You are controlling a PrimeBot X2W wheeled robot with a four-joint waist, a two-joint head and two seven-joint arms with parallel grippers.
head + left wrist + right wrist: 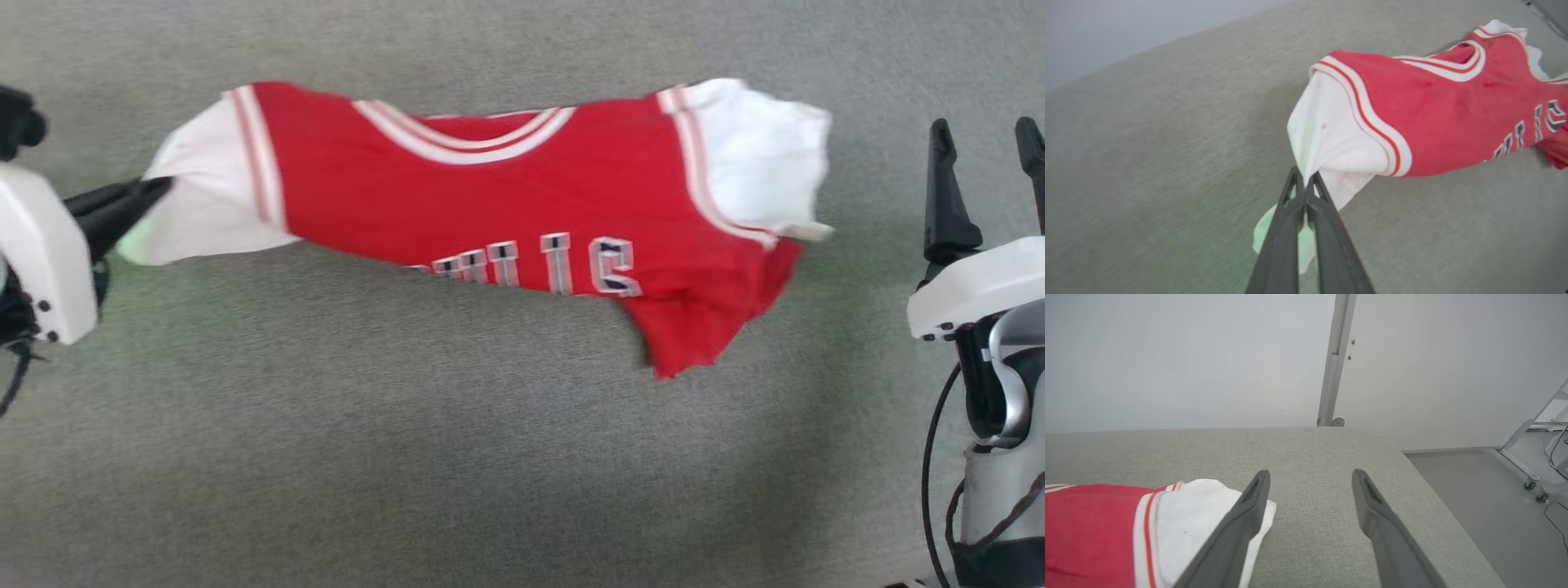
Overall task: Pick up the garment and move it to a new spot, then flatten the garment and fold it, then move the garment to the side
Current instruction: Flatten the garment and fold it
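Note:
The garment (pixel 506 196), a red jersey T-shirt with white sleeves and striped trim, stretches across the grey surface, its lower part bunched under the lettering. My left gripper (pixel 155 192) is shut on the edge of the white left sleeve (pixel 1327 139), pulling it taut and lifted; in the left wrist view the fingers (pixel 1306 192) pinch the cloth. My right gripper (pixel 984 135) stands open at the right, empty, just beyond the other white sleeve (pixel 1196 522). In the right wrist view its open fingers (pixel 1310 477) hover over bare surface beside that sleeve.
The grey padded table (pixel 408 449) spreads wide below and above the garment. Its right edge (pixel 1425 486) drops to a grey floor. A metal post (pixel 1335 359) stands by the pale wall, and a wheeled frame (pixel 1531 457) is at the far right.

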